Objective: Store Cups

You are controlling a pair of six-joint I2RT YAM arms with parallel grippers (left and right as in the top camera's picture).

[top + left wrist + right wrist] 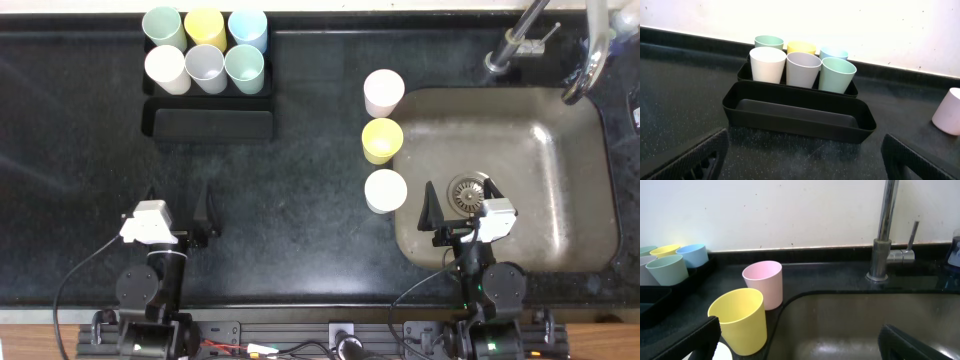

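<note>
Three loose cups stand in a row on the black counter by the sink's left rim: pink (383,92), yellow (381,140) and white (385,190). At the back left, a black tray (147,90) holds several pastel cups upright, and an empty black tray (210,125) lies just in front of it. My left gripper (180,203) stands open in front of the empty tray (795,125), holding nothing. My right gripper (462,203) hangs open over the sink's left part, right of the white cup. The yellow cup (740,320) and pink cup (764,282) are close to it.
The steel sink (530,170) with its drain (467,190) fills the right side. A faucet (515,40) stands behind it at the back edge. Bare counter lies between the trays and the loose cups. A wall rises behind the counter.
</note>
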